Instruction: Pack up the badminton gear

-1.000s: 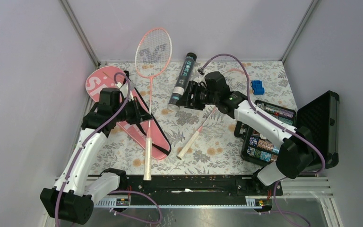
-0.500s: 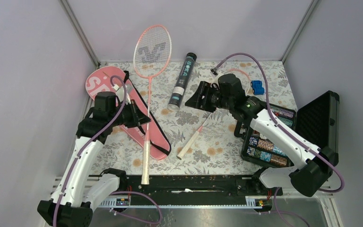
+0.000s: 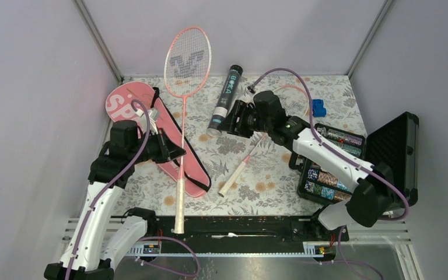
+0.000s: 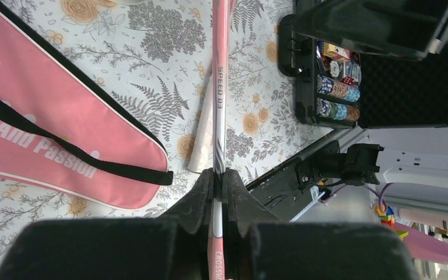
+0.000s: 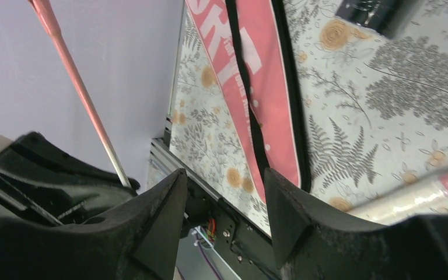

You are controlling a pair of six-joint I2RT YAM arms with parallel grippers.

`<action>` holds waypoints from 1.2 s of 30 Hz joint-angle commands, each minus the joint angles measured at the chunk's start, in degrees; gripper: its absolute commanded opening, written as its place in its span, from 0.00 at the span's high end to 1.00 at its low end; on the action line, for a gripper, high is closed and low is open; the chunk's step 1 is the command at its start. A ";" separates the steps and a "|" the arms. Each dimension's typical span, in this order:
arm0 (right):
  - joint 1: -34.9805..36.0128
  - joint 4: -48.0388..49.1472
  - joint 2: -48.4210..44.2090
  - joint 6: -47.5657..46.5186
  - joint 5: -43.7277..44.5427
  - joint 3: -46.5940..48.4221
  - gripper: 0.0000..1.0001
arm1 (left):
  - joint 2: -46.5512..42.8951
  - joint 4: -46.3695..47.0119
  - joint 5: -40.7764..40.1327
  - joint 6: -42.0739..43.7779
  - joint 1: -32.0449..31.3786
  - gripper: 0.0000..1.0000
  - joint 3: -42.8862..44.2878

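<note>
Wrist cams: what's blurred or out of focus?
Left wrist: left end effector soft in foreground, shaft print on held racket sharp. Right wrist: right end effector and loose racket blurred, pink bag slightly soft. Top external: evenly lit, no glare.

Lettering on the racket, the bag and the tube

The racket shaft [image 4: 219, 87] reads "SPEED D3" in dark capitals, and farther along it "CROSSW", cut off. The pink bag [image 4: 46, 116] bears white "n And Passion", its start out of view; seen from above, its rounded end shows a large white "SP". The strings [image 3: 186, 58] carry a dark V-shaped mark. The teal print on the black tube [image 3: 224, 99] reads "BOKA".
</note>
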 commanded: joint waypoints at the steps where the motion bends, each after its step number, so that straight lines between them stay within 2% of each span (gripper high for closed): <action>1: 2.41 10.08 3.77 4.38 -1.90 3.16 0.42 | -2.62 5.46 4.16 -3.16 0.00 1.00 -0.87; 5: 4.84 18.83 5.76 5.46 -1.48 4.51 0.41 | -2.04 7.50 6.09 -5.44 -0.03 1.00 -2.03; 10: 6.62 29.15 7.56 9.14 0.01 3.27 0.46 | -1.14 11.60 6.72 -8.97 -0.09 1.00 -2.92; 16: 8.70 29.46 11.46 9.19 -1.00 5.58 0.46 | -0.50 15.01 6.14 -11.95 -0.11 1.00 -3.20; 23: 9.44 25.12 14.54 7.48 -0.96 7.74 0.47 | 0.64 18.25 7.07 -12.69 -0.55 1.00 -3.87; 26: 9.47 24.65 15.33 7.60 -2.14 8.32 0.50 | 0.95 19.38 7.50 -13.66 -0.64 1.00 -4.69; 27: 9.49 24.56 15.38 7.49 -2.00 8.26 0.54 | 1.03 20.02 7.44 -14.02 -0.64 1.00 -4.99; 30: 9.60 23.34 15.60 6.88 -2.02 8.86 0.77 | 1.91 21.28 8.14 -14.50 -0.64 1.00 -5.33; 33: 9.60 23.95 15.19 6.61 -1.66 8.68 0.93 | 2.19 21.13 8.49 -14.50 -0.64 1.00 -5.14; 35: 9.52 24.77 14.81 6.36 -1.56 8.34 1.00 | 2.37 20.27 8.40 -13.79 -0.63 0.98 -4.83; 36: 9.52 24.89 14.63 6.10 -1.21 8.16 1.00 | 2.51 19.86 8.39 -13.36 -0.64 0.91 -4.73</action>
